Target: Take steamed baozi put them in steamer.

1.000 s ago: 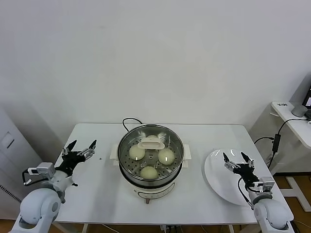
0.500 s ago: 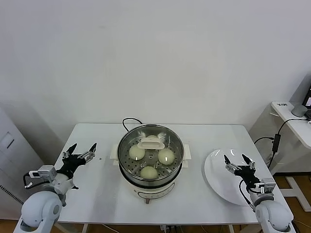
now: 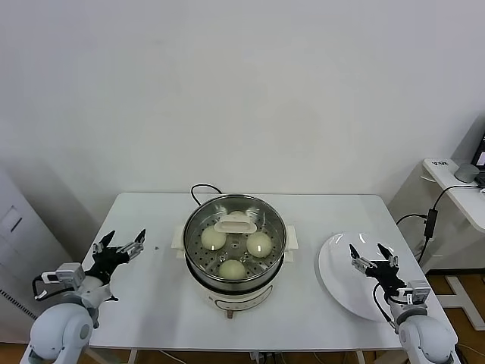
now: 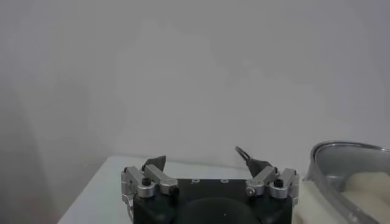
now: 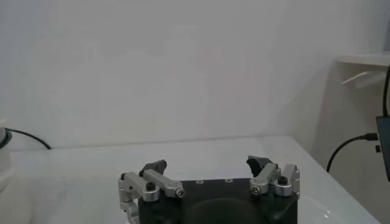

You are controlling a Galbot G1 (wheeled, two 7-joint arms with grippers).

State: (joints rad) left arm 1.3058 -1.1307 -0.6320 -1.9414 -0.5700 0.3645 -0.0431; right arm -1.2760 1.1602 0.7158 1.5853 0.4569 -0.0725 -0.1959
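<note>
The shiny steel steamer (image 3: pixel 235 214) stands mid-table on its white base, and its rim (image 4: pixel 341 176) shows in the left wrist view. Four pale steamed baozi lie on its perforated tray: one at the left (image 3: pixel 213 238), one at the right (image 3: pixel 259 243), one at the front (image 3: pixel 232 268), one at the back. A cream handle sits on the clear lid over the tray. My left gripper (image 3: pixel 119 246) (image 4: pixel 205 159) hangs open and empty over the table's left edge. My right gripper (image 3: pixel 372 253) (image 5: pixel 208 164) is open and empty above the white plate (image 3: pixel 341 292).
The plate lies bare at the table's right edge. A black cord (image 3: pixel 203 189) runs from behind the steamer. A white side table (image 3: pixel 458 189) with cables stands at the far right. A wall stands behind the table.
The left arm has drawn back toward me and lower, its gripper sliding toward the table's left front. The right gripper has sunk slightly. Both have stayed open.
</note>
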